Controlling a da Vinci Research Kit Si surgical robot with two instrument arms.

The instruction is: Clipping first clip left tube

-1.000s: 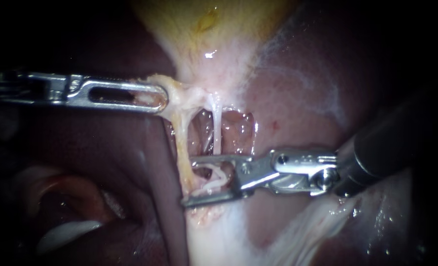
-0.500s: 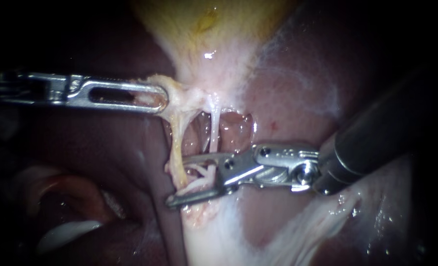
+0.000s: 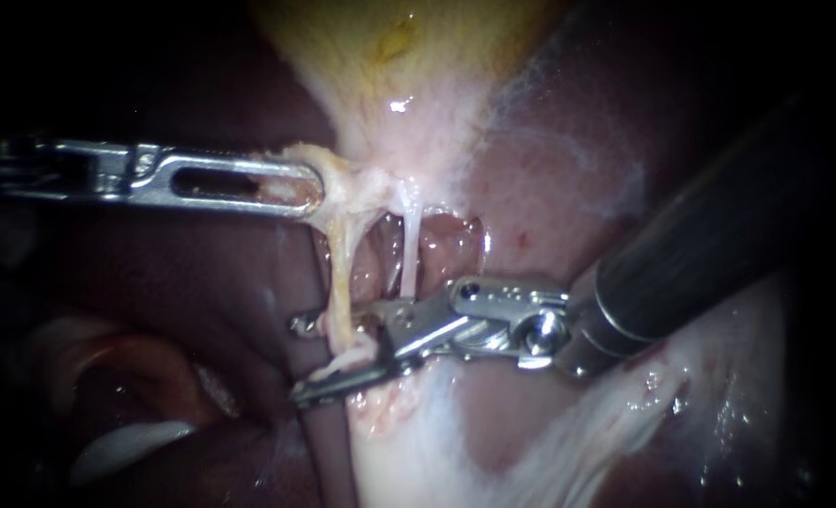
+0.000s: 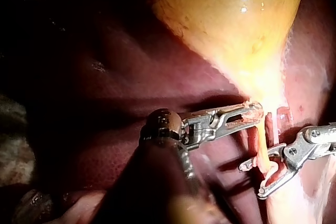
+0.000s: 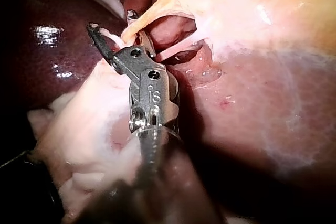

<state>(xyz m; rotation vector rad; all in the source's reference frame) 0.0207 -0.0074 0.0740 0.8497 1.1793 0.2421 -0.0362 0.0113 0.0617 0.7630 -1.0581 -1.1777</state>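
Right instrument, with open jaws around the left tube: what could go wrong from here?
The right tube runs close to the right instrument's hinge; closing might catch it with the left tube. The jaw tips reach past the tube toward the liver and could nick it.

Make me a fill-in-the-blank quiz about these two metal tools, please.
The left instrument has its jaws ___ on pale tissue under the gallbladder.
The right instrument has its jaws ___.
The left tube runs ___ the right instrument's jaws.
Missing words: shut; open; between.
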